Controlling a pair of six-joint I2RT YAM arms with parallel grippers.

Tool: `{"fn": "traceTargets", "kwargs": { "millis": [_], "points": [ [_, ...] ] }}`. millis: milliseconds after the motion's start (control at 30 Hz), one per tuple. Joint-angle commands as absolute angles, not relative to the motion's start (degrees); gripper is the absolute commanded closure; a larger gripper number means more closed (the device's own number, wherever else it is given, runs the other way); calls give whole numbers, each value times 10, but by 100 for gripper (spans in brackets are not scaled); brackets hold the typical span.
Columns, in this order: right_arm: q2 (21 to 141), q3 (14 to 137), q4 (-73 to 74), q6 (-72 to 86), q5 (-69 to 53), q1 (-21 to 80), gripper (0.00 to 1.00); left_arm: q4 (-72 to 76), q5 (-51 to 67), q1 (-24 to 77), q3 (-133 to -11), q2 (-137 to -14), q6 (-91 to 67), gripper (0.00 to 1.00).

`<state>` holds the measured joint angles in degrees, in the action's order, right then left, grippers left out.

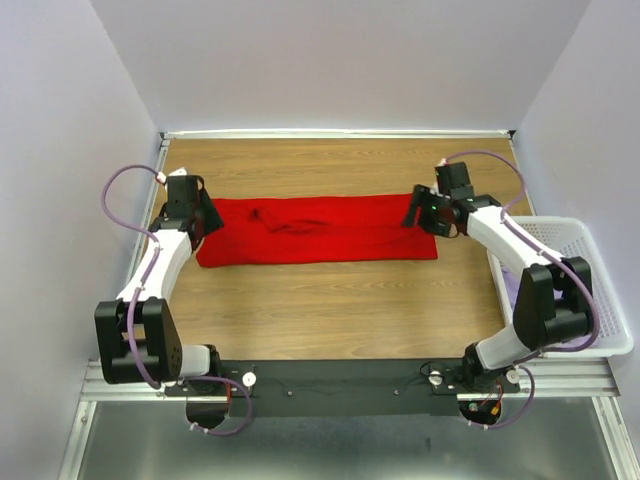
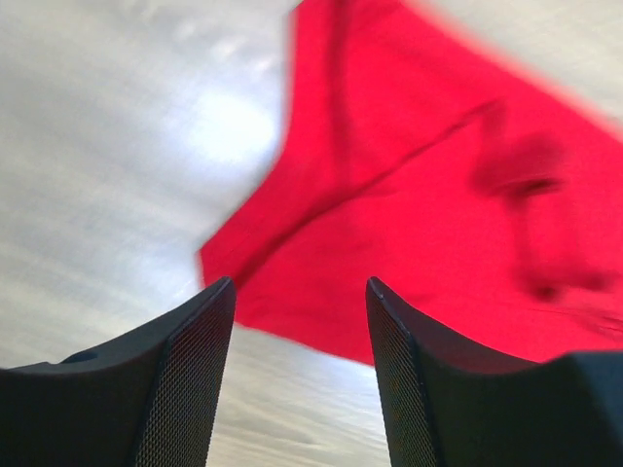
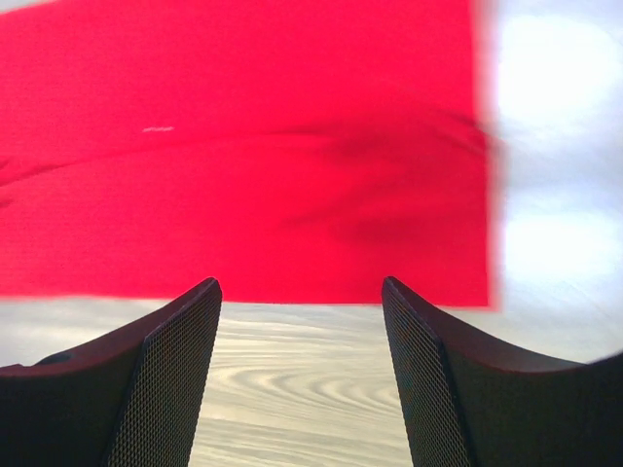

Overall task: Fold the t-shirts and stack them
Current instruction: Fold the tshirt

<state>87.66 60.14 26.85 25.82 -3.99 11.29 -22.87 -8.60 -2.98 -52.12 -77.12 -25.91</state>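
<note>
A bright red t-shirt [image 1: 315, 230] lies flat as a long folded band across the far middle of the wooden table. My left gripper [image 1: 203, 216] hovers over its left end, open and empty; the left wrist view shows the red cloth [image 2: 419, 195] beyond the spread fingers. My right gripper [image 1: 416, 214] hovers over its right end, open and empty; the right wrist view shows the red cloth [image 3: 253, 156] ahead of the fingers with bare wood between them. A pale lilac shirt [image 1: 512, 290] shows a little inside the basket.
A white plastic lattice basket [image 1: 590, 290] stands at the table's right edge, partly behind the right arm. Pale walls enclose the table [image 1: 330, 310] on the left, back and right. A metal rail runs along the near edge.
</note>
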Motion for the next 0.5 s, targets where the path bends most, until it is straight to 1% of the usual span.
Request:
{"fn": "traceTargets", "kwargs": {
  "millis": [0,100,233,367,467],
  "points": [
    [901,662,273,208,-87,180,26,-202,17,-19,-542,-768,-277,35],
    [938,708,251,185,-95,229,26,-163,81,-18,-543,-796,-301,35],
    [983,765,223,179,-109,269,27,-130,134,-16,-553,-831,-343,36],
    [1037,804,213,171,-112,299,27,-87,142,-15,-564,-880,-384,38],
    [1056,825,204,171,-125,315,27,-56,153,-12,-567,-912,-417,38]
  ]
}}
